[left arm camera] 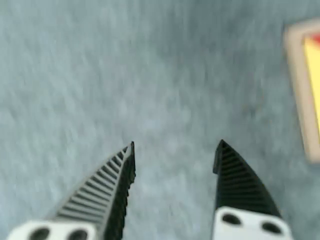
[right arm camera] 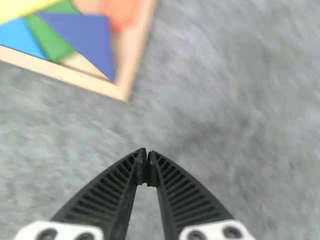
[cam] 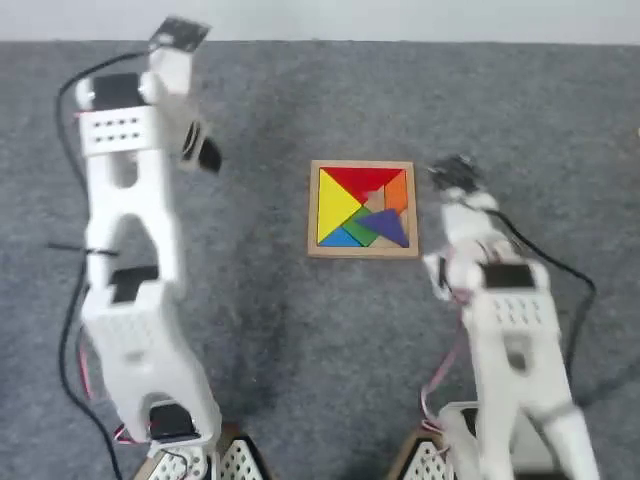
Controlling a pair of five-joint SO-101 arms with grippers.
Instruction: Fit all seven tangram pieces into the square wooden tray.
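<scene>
Claws first: your left claw [left arm camera: 175, 145] is spread wide with nothing between its ribbed fingers, hanging over bare grey carpet [cam: 300, 350]. From the high view that arm stands tall on the left side of the table, well apart from the square wooden tray [cam: 312, 210], and its wrist view catches just one edge of the tray off to the side.

Your right claw [right arm camera: 145, 152] is pressed together, tips touching, pinching nothing. It sits over the carpet just off the tray's corner, near it but not touching, and from above that arm is right beside the tray's right edge.

The tray lies flat about mid-table, between the two arms, with the coloured pieces inside its rim:
- red triangle [cam: 360, 183] along the far side
- yellow triangle [cam: 335, 208] on the left
- orange piece [cam: 397, 190] on the right
- light blue triangle [cam: 340, 238] at the near left corner
- green piece [cam: 360, 228] next to it
- dark blue triangle [cam: 390, 228] near the right corner, the one closest to your right claw

A pale tan patch [cam: 375, 203] shows in the middle and beside the dark blue triangle. You can't tell from these shots whether that's a plain wood piece or the tray floor.
</scene>
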